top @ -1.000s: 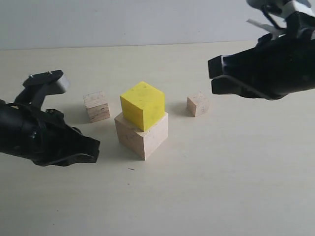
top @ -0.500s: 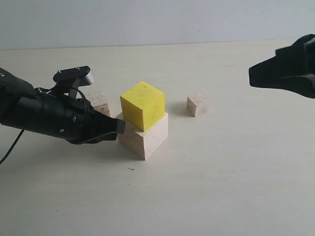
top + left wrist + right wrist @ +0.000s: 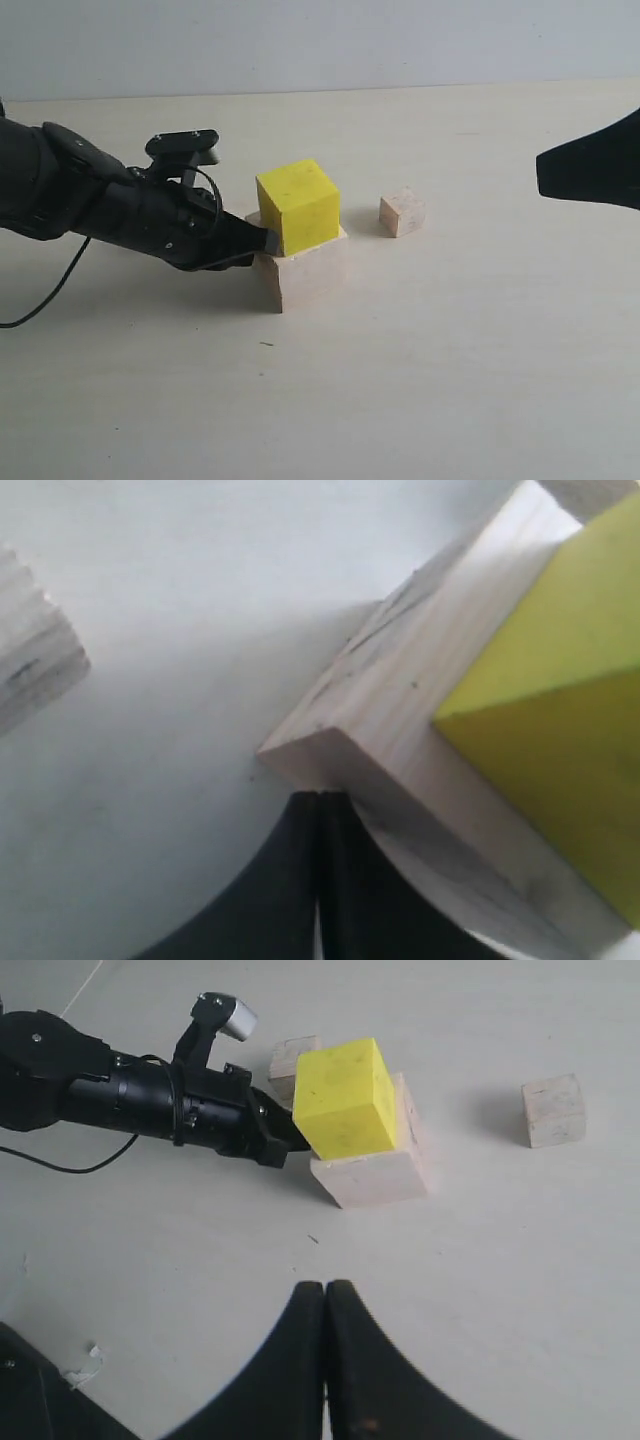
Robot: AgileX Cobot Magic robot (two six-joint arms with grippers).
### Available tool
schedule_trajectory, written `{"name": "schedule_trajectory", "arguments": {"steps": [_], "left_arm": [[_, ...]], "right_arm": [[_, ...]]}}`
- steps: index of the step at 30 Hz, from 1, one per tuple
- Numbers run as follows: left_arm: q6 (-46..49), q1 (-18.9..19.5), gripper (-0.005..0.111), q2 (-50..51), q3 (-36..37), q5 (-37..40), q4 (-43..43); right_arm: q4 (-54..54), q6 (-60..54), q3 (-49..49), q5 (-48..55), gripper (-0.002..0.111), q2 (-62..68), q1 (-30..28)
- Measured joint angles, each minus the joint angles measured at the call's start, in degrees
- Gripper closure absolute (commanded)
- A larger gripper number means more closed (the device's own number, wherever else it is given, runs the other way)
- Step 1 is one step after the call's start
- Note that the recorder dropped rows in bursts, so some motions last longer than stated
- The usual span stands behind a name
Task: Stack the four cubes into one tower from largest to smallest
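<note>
Since half a second before, the left gripper had pushed forward into the stack. The pale cube, with the yellow cube on it, had turned and shifted away from it, and the right gripper had drawn back.

The exterior view showed three of the four cubes: those two stacked at the left gripper's tip, and one tan cube beyond them, between the two grippers. The table was pale beige, with a plain light wall behind.

In the left wrist view the fingers were pressed together with nothing between them, and their tip touched the pale cube near a corner. One plywood cube lay apart, to one side.

In the right wrist view the right gripper's fingers were closed and empty, well short of all four cubes. The plywood cube sat just beside the left gripper.
</note>
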Motion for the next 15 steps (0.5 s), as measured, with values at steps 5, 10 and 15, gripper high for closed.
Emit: {"name": "schedule_trajectory", "arguments": {"steps": [5,10,15], "left_arm": [[0.6,0.0,0.107,1.6,-1.6,-3.1,0.0],[1.7,0.0,0.107,2.0,-4.6,-5.1,0.0],[1.8,0.0,0.107,2.2,-5.7,-5.3,-0.2]], "right_arm": [[0.0,0.2,0.0,0.2,0.108,0.0,0.0],[-0.1,0.7,0.0,1.1,0.108,0.0,0.0],[-0.1,1.3,0.0,2.0,0.108,0.0,0.0]]}}
